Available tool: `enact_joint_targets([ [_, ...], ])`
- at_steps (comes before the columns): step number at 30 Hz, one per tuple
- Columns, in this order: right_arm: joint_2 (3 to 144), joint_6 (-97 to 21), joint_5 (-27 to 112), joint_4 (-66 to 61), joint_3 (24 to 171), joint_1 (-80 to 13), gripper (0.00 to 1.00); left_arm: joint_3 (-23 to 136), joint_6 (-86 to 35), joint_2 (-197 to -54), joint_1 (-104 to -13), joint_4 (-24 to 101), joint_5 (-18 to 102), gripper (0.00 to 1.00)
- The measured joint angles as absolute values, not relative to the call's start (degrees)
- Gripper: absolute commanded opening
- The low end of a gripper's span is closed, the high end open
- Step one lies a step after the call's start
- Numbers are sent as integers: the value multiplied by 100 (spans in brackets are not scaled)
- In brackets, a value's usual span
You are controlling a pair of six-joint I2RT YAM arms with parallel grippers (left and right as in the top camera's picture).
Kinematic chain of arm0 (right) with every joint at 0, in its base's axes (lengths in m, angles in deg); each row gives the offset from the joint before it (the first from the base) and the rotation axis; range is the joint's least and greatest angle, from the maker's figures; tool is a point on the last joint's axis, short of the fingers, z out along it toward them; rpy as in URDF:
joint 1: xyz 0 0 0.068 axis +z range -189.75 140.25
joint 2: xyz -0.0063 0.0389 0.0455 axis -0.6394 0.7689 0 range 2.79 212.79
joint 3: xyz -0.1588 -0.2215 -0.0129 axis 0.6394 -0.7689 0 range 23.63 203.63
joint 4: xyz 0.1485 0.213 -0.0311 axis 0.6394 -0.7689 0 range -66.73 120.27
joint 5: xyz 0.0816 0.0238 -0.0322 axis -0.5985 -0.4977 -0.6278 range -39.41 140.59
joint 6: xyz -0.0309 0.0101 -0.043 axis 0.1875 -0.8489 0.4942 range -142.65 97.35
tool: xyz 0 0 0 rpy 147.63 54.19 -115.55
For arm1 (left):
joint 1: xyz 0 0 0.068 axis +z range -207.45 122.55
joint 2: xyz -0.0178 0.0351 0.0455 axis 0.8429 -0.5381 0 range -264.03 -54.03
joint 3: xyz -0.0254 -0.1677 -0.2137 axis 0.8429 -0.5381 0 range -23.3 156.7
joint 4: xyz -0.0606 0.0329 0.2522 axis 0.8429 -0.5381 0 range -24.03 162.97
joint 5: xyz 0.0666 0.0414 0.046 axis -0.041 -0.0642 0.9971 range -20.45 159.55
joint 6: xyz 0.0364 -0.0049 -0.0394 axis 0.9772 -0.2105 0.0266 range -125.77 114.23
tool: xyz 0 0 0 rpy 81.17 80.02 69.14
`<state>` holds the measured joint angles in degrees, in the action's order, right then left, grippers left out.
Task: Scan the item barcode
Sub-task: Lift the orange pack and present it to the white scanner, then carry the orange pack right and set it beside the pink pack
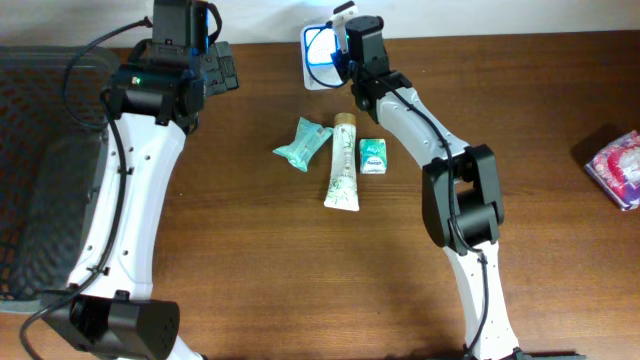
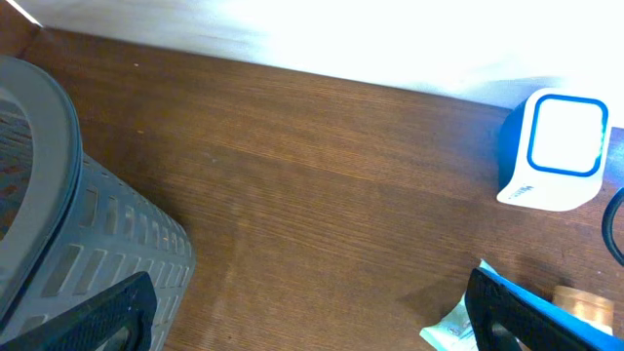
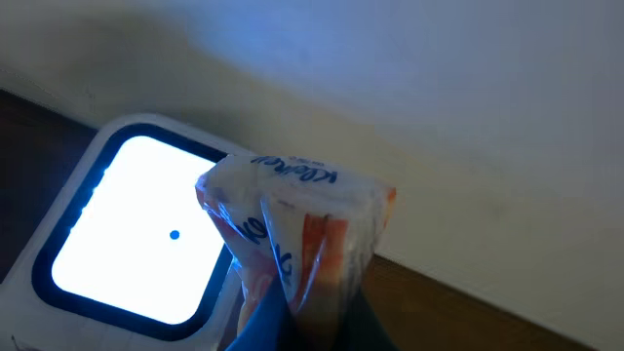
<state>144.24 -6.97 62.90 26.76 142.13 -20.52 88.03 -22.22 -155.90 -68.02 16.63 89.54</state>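
Note:
My right gripper (image 1: 347,32) is shut on the item, a small tissue packet (image 3: 302,224) in clear wrap with orange and blue print. It holds the packet upright just in front of the scanner (image 3: 127,234), whose white window glows inside a blue rim. In the overhead view the scanner (image 1: 318,48) stands at the table's back edge, and only a white tip of the packet (image 1: 343,12) shows above the gripper. No barcode is visible on the packet. My left gripper (image 2: 307,312) is open and empty over bare wood, near the back left (image 1: 222,70).
On the middle of the table lie a green packet (image 1: 303,143), a green and white tube (image 1: 342,165) and a small green box (image 1: 372,154). A pink packet (image 1: 622,168) sits at the right edge. A grey mesh basket (image 1: 40,170) fills the left side.

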Motion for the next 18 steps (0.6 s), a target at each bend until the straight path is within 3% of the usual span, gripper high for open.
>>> enact_joint_targets([
  [12,14424,-900,5609,2773,14224,-1993,4,8803,-2222,-15590,-6802,1663,8954,99],
  [15,14411,-1842,5864,2294,14504,-2105,4,8803,-2222,-15590,-6802,1663,8954,99],
  [18,14153,-3322,5888,1146,14753,-2929,4,8803,-2222,-15590,-6802,1668,8954,99],
])
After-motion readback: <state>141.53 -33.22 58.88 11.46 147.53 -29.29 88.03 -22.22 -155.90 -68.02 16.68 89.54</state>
